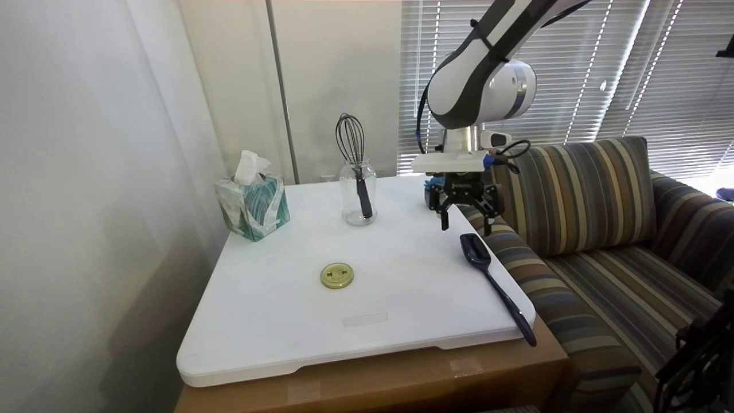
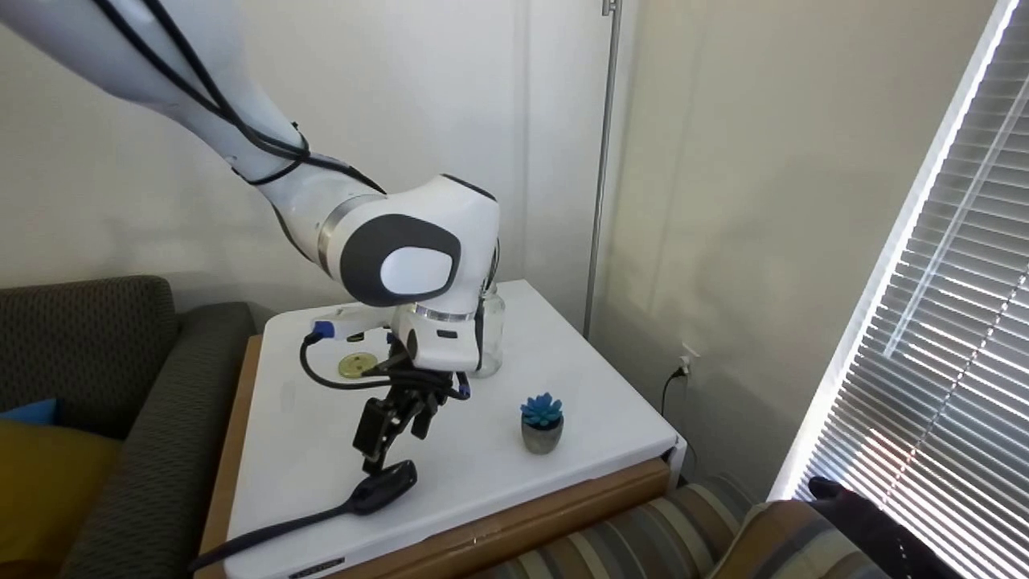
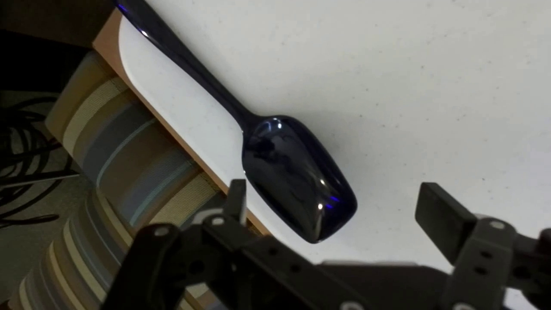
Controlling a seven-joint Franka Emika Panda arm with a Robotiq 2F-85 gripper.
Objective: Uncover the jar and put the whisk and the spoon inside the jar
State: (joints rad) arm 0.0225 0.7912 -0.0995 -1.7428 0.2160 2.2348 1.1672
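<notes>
Near the edge of the surface [image 1: 407, 264], my claw [image 1: 466, 223] hangs spread and unladen above the spoon [image 3: 286, 163], likely to straddle its head, though height is unclear; the jar [image 1: 349, 198] props the whisk [image 1: 362, 194] handle-down inside

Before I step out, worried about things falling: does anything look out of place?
Yes: the spoon. Its handle pokes past a corner of the white tabletop, so a bump might knock it off. Nothing looks spilled or damaged.

teal tissue box [image 1: 254, 210], blue succulent [image 2: 542, 412], striped sofa [image 1: 619, 281]
</notes>
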